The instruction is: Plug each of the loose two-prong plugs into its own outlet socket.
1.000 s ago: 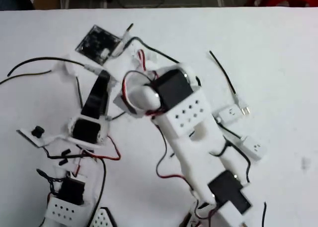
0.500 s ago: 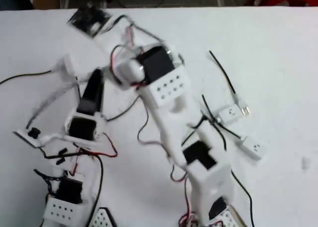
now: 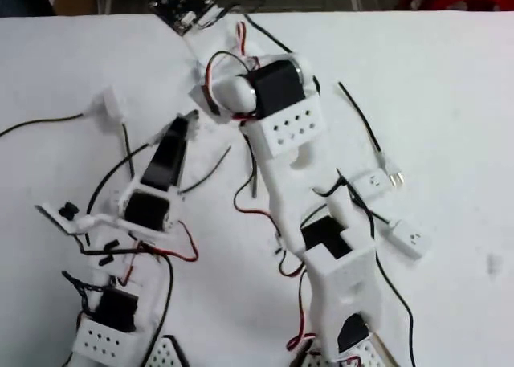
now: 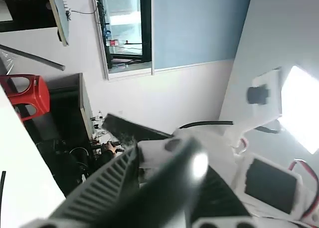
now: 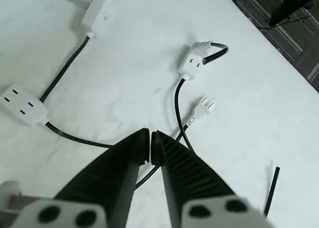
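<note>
Right gripper [image 5: 150, 135] is pinched shut on nothing, hovering above the table. The loose plug [image 5: 204, 106] lies right of centre, just below a socket [image 5: 193, 62]. I reckon that descending closed like this would shove the plug aside rather than grab it.

Bright, even light falls from overhead onto the table [image 3: 450, 62], which shows almost pure white across the high view and is close to washed out. The arms [image 3: 297, 166] cast only faint, soft-edged shadows just beside themselves. Along the top edge of that frame the room behind is dim.

In the left wrist view, daylight glows through a window [image 4: 124, 23]. One white patch of glare burns out all detail, and the walls beside the window are pale and well lit.

In the right wrist view the table is lit flat. The cord [image 5: 177, 106] throws a thin, pale shadow, and the right claw [image 5: 150, 138] carries a dull grey sheen along its dark ribs.
</note>
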You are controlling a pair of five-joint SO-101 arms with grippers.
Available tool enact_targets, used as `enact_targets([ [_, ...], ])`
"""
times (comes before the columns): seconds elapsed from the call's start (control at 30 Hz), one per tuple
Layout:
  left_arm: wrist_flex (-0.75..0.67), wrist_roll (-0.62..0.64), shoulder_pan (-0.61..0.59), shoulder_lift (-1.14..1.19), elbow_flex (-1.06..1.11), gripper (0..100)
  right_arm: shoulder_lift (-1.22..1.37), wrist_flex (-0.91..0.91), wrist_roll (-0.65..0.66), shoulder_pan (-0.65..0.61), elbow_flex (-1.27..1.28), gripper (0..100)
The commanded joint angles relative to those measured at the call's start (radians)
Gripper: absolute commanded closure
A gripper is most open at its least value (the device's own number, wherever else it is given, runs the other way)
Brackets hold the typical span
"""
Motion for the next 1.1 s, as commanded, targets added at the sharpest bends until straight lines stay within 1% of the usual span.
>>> enact_targets([
  [0.0,0.003,-0.054,0.036,-0.008,-0.002,97,-0.054,-0.001,-0.006,0.015,-0.043,97.8],
  [0.13,0.003,-0.066,0.05,-0.008,-0.002,97,-0.09,0.002,0.015,0.002,-0.032,97.8],
  [0.27,0.003,-0.066,0.03,-0.008,-0.002,97,-0.128,0.004,0.106,0.09,0.003,97.8],
  [0.37,0.0,-0.064,-0.002,-0.008,-0.002,97,-0.18,0.005,0.13,0.168,0.103,97.8],
  [0.47,-0.005,-0.064,-0.01,-0.008,-0.002,97,-0.252,0.005,0.172,0.193,0.284,97.8],
  [0.53,-0.005,-0.064,-0.005,-0.008,-0.002,97,-0.3,0.005,0.201,0.162,0.408,97.8],
  [0.6,-0.003,-0.064,-0.004,-0.008,-0.002,97,-0.334,0.001,0.209,0.105,0.499,97.8],
  [0.7,0.002,-0.064,-0.004,-0.008,-0.002,97,-0.346,-0.004,0.206,0.005,0.525,97.8],
  [0.8,0.003,-0.064,-0.002,-0.008,-0.002,97,-0.328,-0.038,0.204,-0.068,0.496,97.8],
  [0.9,0.003,-0.066,0.013,-0.005,-0.002,97,-0.271,-0.054,0.204,-0.087,0.414,97.8],
  [0.97,0.02,-0.066,0.056,-0.004,-0.002,97,-0.213,-0.048,0.204,-0.088,0.334,97.8],
  [1.07,0.083,-0.069,0.134,-0.005,-0.002,97,-0.111,-0.027,0.204,-0.082,0.206,97.8],
])
